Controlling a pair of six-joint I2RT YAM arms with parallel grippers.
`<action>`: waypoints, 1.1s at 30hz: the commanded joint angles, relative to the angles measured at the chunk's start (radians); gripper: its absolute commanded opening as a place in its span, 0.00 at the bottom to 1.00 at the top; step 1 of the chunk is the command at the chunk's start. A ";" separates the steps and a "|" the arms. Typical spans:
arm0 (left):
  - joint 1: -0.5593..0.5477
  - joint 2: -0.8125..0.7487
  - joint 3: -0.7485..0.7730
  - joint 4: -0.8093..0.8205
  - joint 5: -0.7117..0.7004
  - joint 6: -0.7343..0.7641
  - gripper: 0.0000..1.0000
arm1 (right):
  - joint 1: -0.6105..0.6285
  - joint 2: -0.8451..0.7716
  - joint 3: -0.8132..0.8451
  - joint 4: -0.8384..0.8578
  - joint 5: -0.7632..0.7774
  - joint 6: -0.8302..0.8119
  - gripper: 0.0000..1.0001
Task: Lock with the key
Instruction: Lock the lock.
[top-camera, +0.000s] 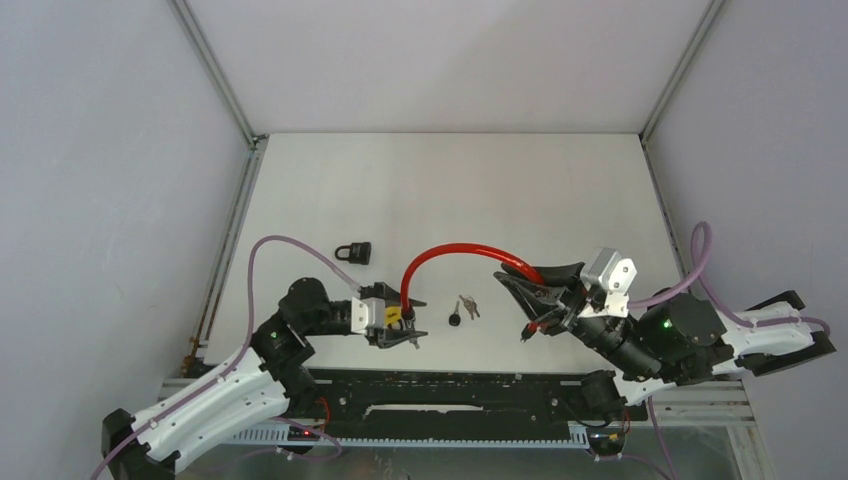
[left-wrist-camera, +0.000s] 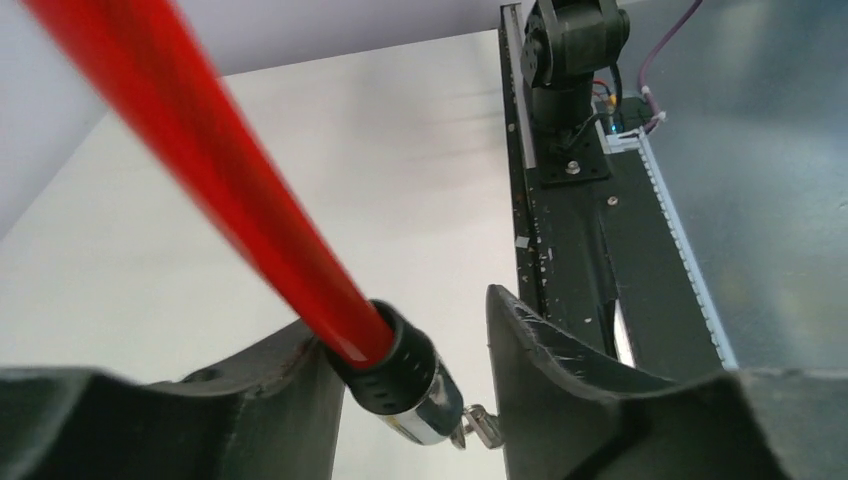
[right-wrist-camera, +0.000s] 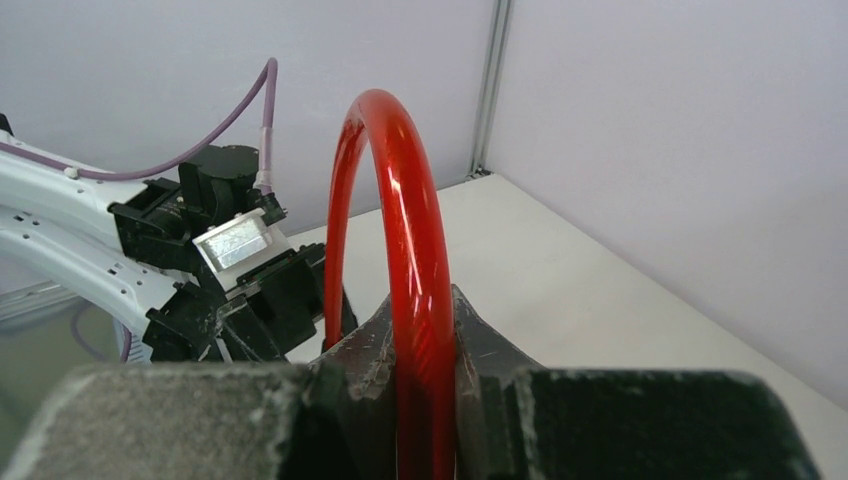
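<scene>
Where the top camera looks down, red cable lock (top-camera: 455, 250): arches above the table (top-camera: 450, 180), one end at each gripper.
Left gripper (top-camera: 405, 335): at 9 o'clock of the keys (top-camera: 463, 309), at the cable's left end.
Right gripper (top-camera: 515, 300): at 3 o'clock of the keys, on the cable's right end.
Keys: lie flat on the table between the two grippers, apart from both.
Black padlock (top-camera: 353, 251): lies on the table at 10 o'clock of the keys, well apart from them.

Left wrist, cable end (left-wrist-camera: 395, 365): a black collar with a metal tip sits between the jaws, against the finger at 9 o'clock.
Left gripper (left-wrist-camera: 405, 330): jaws parted, with a clear gap between the collar and the finger (left-wrist-camera: 540, 380) at 3 o'clock; no clamp on the cable.

Right wrist, red cable lock (right-wrist-camera: 400, 220): rises from the jaws towards 12 o'clock and curves over to the left gripper (right-wrist-camera: 270, 300) at 9 o'clock.
Right gripper (right-wrist-camera: 420, 330): narrow, fingers (right-wrist-camera: 365, 350) pressed on both sides of the cable, holding it.
</scene>
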 joint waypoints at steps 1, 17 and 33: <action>0.003 -0.002 0.077 0.010 -0.007 -0.022 0.67 | -0.006 0.010 0.022 0.068 -0.016 0.013 0.00; 0.004 -0.218 0.073 -0.040 -0.331 -0.119 1.00 | -0.006 0.044 0.022 0.062 0.054 -0.029 0.00; 0.004 -0.148 0.001 0.031 -0.371 -0.189 0.99 | -0.002 0.064 0.022 0.181 0.034 -0.017 0.00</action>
